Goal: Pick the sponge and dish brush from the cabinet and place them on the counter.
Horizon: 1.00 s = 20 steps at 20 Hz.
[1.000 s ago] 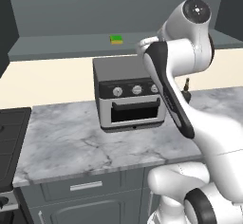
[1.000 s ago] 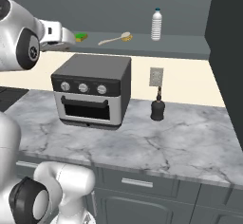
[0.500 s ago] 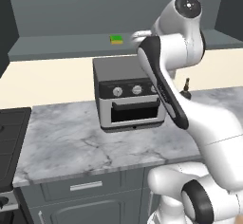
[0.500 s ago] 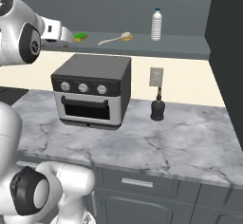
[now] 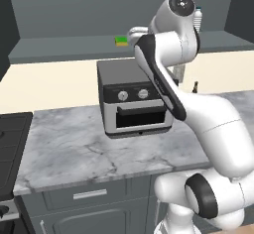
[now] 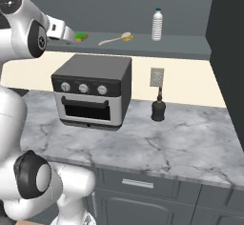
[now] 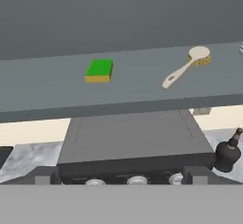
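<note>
The sponge (image 7: pixel 99 70), green over yellow, lies flat on the grey inner shelf of the cabinet (image 7: pixel 42 92). It also appears as the sponge (image 6: pixel 81 37) and the sponge (image 5: pixel 120 40) in the base views. Right of it on the same shelf lies the dish brush (image 7: pixel 186 67), also seen as the dish brush (image 6: pixel 116 39), its cream handle toward the shelf's front edge. My gripper (image 7: pixel 121 178) is open and holds nothing, with its fingertips (image 7: pixel 45 175) far apart. The gripper (image 6: pixel 70 35) hovers in front of the shelf, just right of the sponge and apart from it. Below spreads the marbled counter (image 6: pixel 167 140).
A dark toaster oven (image 6: pixel 93 93) stands on the counter right under the shelf. A clear bottle (image 6: pixel 157 25) stands at the shelf's right. A small black bottle (image 6: pixel 158 109) sits by the wall outlet. A black stovetop (image 5: pixel 10 144) borders the counter's left. The cabinet's dark door (image 6: pixel 228 52) hangs at the right.
My hand has risen and moved left toward the sponge in the left base view. The jaws have stayed open, and the sponge and brush have not moved.
</note>
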Motion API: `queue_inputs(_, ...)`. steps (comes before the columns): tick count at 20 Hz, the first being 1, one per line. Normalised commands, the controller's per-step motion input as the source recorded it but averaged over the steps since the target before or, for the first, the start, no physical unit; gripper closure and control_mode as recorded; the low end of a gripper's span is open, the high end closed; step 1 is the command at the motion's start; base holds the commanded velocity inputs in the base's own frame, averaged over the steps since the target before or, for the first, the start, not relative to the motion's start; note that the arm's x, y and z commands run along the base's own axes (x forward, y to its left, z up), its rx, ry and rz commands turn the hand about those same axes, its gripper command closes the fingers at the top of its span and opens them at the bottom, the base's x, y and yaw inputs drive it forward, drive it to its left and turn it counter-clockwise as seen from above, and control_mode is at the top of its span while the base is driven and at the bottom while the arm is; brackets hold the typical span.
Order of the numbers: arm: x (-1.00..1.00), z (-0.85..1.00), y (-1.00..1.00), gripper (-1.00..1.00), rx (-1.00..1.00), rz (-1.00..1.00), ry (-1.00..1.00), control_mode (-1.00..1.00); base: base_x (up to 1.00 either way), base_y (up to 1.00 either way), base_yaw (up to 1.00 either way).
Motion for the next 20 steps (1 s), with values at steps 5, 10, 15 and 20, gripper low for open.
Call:
queue_inputs(5, 0.52, 0.00, 0.01, -1.00, 0.06, -0.01, 0.00, -1.00, 0.00, 0.00, 0.00)
queue_inputs(10, 0.50, -0.09, 0.01, -1.00, 0.01, 0.00, 0.03, -1.00, 0.00, 0.00, 0.00)
queue_inputs(15, 0.42, -0.16, 0.05, -1.00, 0.00, 0.00, 0.04, -1.00, 0.00, 0.00, 0.00)
queue_inputs(20, 0.49, -0.01, 0.06, -1.00, 0.00, 0.00, 0.00, -1.00, 0.00, 0.00, 0.00)
